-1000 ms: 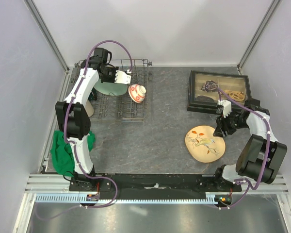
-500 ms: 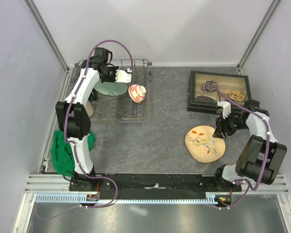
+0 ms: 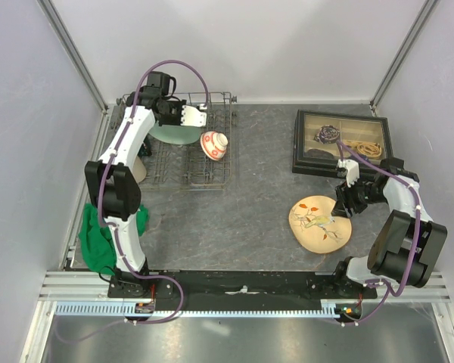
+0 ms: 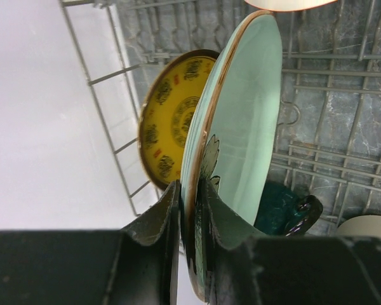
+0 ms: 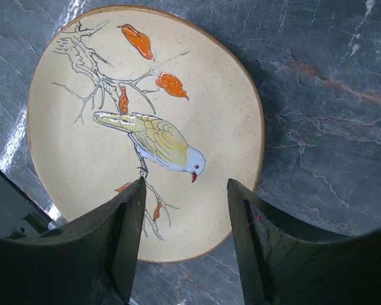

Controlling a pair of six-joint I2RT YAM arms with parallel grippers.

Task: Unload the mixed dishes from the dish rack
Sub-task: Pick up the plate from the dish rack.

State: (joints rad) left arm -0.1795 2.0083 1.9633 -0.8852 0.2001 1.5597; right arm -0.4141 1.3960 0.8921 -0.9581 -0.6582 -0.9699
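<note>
My left gripper (image 4: pixel 189 190): pinching the rim of the pale green plate (image 4: pixel 247 127), one finger on each face and hardly any gap between them.
Pale green plate: standing on edge in the back middle part of the dish rack (image 3: pixel 212 178), its hollow face turned to the rack's middle.
Yellow dish (image 4: pixel 171 127): upright just behind the green plate, on the side of the rack's outer wall. I cannot tell whether the two touch.
Dark green mug (image 4: pixel 282 213): low in the rack, beside the green plate's hollow face.
Beige cup (image 4: pixel 367 227): only part of its body shows, next to the mug.
Red-and-white bowl (image 3: pixel 213 144): tipped on its side in the right half of the rack.
My right gripper (image 5: pixel 185 190): fingers part open, holding nothing, hanging over one edge of the bird plate (image 5: pixel 146 121).
Bird plate: lying flat on the table (image 3: pixel 242 212), out of the rack, in front of the dark-framed box (image 3: pixel 340 141).
Green cloth (image 3: pixel 98 234): bunched at the table's left edge.
</note>
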